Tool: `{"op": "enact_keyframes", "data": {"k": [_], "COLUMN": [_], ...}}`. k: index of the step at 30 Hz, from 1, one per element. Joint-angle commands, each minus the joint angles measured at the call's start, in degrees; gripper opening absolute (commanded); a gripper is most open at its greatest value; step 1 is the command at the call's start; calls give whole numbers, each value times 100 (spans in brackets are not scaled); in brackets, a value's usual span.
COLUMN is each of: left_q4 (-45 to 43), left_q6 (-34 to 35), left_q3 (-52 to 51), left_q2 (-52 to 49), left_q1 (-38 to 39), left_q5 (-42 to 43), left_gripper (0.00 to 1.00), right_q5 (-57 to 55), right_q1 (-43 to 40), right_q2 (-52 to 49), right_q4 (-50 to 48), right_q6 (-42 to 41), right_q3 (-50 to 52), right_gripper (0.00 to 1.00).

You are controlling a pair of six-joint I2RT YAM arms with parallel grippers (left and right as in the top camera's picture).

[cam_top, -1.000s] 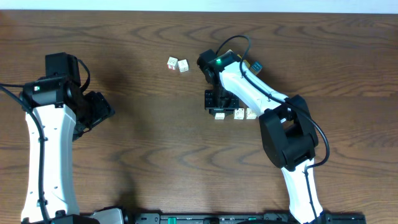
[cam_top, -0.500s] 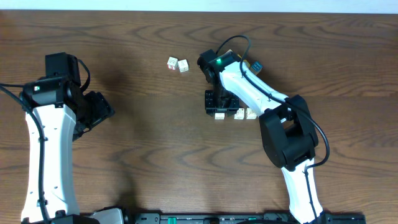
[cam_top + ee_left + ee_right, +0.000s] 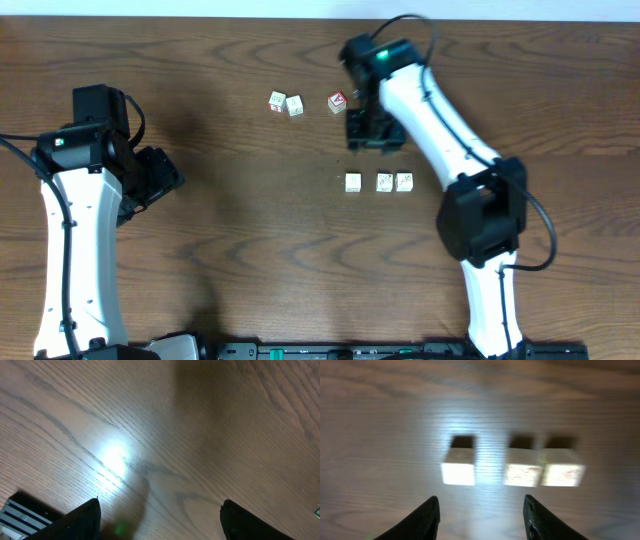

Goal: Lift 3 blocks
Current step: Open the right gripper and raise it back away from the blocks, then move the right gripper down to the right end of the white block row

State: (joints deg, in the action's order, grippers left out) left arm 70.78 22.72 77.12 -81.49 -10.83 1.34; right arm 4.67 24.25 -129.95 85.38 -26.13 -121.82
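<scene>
My right tool (image 3: 481,507) is open: its two dark fingers (image 3: 427,520) stand apart with only bare desk (image 3: 230,230) between them, and it grips nothing. It hangs above the wood on the far side of the row of blocks, close to it but touching none of them.

All three cream blocks lie on the desk in a straight row, none of them lifted. The first block (image 3: 353,182) sits alone at the end nearer my left arm, with a clear gap beside it. The middle block (image 3: 384,182) and the third block (image 3: 404,181) sit tight together (touching or all but, I cannot tell which). From my right wrist camera the row runs across the view just ahead of my fingertips, lit from above, each block throwing a short shadow behind it. The view is too blurred to read the faint marks on their faces.

Farther back on the desk there are three other cubes. A pair of pale cubes (image 3: 286,103) with coloured marks stands side by side, and a red-faced cube (image 3: 337,102) sits a little apart from them, near my right arm.

My left tool (image 3: 160,505) is well away on the other side of the desk, spread wide and empty. Its wrist camera shows only wood grain and a bright patch of glare between the fingertips.
</scene>
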Motion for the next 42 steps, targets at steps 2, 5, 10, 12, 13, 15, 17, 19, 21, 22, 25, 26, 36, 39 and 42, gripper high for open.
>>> {"op": "enact_keyframes", "data": {"k": [2,5,10,12,13,15,17,19,21,22,25,26,36,39,42], "left_q4": [33,33,33,33,33,35,33,33,33,33,33,33,33,33,33], "left_q6": [52,52,52,52,52,52,52,52,52,52,52,52,52,52,52], "left_q3": [101,101,101,101,101,101,101,101,101,101,101,101,101,101,101], "left_q2": [20,20,20,20,20,20,20,20,20,20,20,20,20,20,20], "left_q1": [-20,-20,-20,-20,-20,-20,-20,-20,-20,-20,-20,-20,-20,-20,-20], "left_q5": [-39,-39,-39,-39,-39,-39,-39,-39,-39,-39,-39,-39,-39,-39,-39], "left_gripper": [77,77,77,77,77,77,77,77,77,77,77,77,77,77,77], "right_q5": [-31,-28,-28,-31,-33,-31,-31,-31,-28,24,597,951,3040,3154,3342], "right_q1": [-688,-1069,-1412,-1449,-1456,-1451,-1440,-1443,-1467,-1497,-1716,-1827,-2800,-2811,-2791], "right_q2": [297,299,297,297,297,297,297,297,297,297,297,297,297,297,297], "right_q4": [433,765,933,909,874,745,581,348,79,-52,-321,-409,-754,-1071,-1325], "right_q6": [592,807,1167,1165,1165,1163,1163,1163,1215,1303,1657,1858,3110,3091,3091], "right_q3": [-120,-111,109,258,345,551,811,1130,1456,1600,1884,1950,2730,3119,3377], "right_gripper": [51,50,10,1,1,1,1,2,1,1,1,1,1,1,1]}}
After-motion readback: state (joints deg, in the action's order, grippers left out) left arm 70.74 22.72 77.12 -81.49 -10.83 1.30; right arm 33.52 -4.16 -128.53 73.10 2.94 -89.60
